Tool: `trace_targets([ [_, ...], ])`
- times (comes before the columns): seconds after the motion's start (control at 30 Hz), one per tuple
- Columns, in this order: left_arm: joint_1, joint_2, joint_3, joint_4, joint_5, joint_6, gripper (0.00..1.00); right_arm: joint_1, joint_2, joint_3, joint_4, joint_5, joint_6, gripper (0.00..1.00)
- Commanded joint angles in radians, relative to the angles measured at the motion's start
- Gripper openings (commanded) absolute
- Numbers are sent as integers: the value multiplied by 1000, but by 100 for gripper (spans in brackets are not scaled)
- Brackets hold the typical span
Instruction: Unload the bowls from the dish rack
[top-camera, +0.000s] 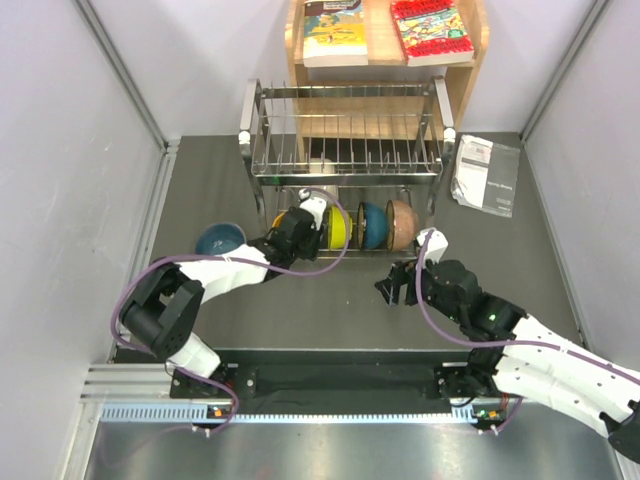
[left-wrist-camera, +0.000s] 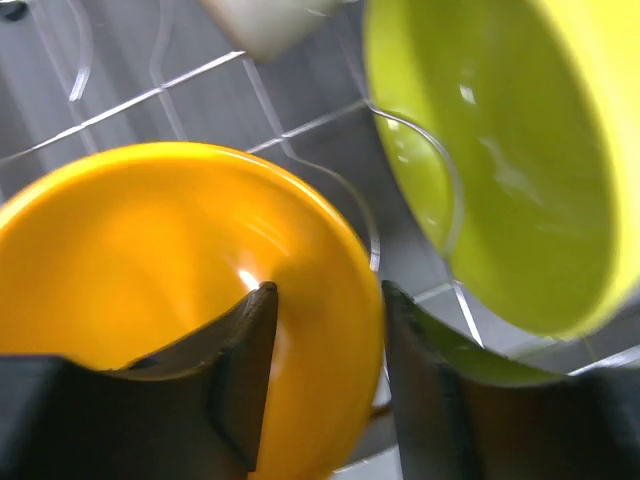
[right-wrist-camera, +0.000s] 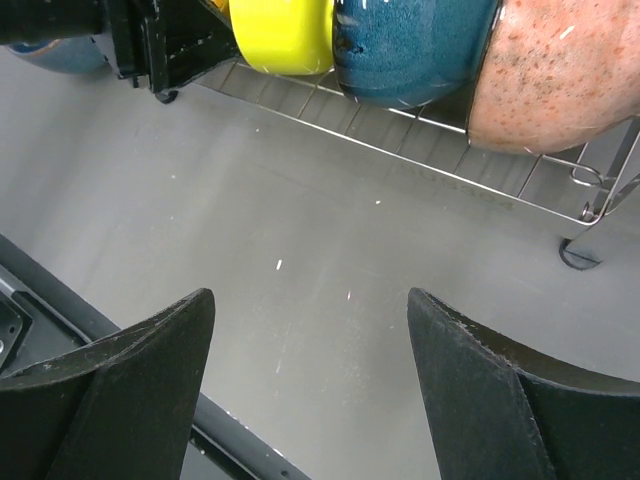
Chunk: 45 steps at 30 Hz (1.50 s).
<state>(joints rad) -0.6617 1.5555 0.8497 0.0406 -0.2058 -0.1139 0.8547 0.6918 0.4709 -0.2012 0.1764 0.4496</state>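
The silver wire dish rack (top-camera: 345, 150) stands at the back centre. Its lower tier holds an orange bowl (top-camera: 284, 219), a lime-yellow bowl (top-camera: 336, 228), a teal-blue bowl (top-camera: 373, 225) and a speckled pinkish-tan bowl (top-camera: 403, 224), all on edge. My left gripper (top-camera: 299, 226) is at the orange bowl (left-wrist-camera: 150, 290). In the left wrist view one finger (left-wrist-camera: 240, 370) lies inside the bowl and the other outside, closing (left-wrist-camera: 325, 290) on its rim, with the lime-yellow bowl (left-wrist-camera: 500, 150) beside it. My right gripper (top-camera: 400, 283) is open and empty (right-wrist-camera: 310, 300) over the table in front of the rack.
A blue bowl (top-camera: 220, 239) sits on the table left of the rack. A wooden shelf with books (top-camera: 385, 35) stands behind the rack. A paper sheet (top-camera: 487, 175) lies at the right. A cream-white object (left-wrist-camera: 265, 25) shows above the orange bowl.
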Motion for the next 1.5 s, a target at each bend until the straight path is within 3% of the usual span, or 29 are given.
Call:
trace_targets([
  [0.0,-1,5,23,7,-115,-17,44,3,-20,-6,40,21,9,78],
  [0.33,-3,-28,8,58,-101,-15,9,1,-11,-8,42,18,11,78],
  [0.53,-7,-43,18,53,-75,-7,0,0,-15,0,39,32,12,78],
  [1.13,-55,-334,-72,35,69,-63,0,-2,-41,32,22,48,21,78],
  [1.47,-78,-474,-70,-134,181,-96,0,-2,-77,34,9,61,28,78],
])
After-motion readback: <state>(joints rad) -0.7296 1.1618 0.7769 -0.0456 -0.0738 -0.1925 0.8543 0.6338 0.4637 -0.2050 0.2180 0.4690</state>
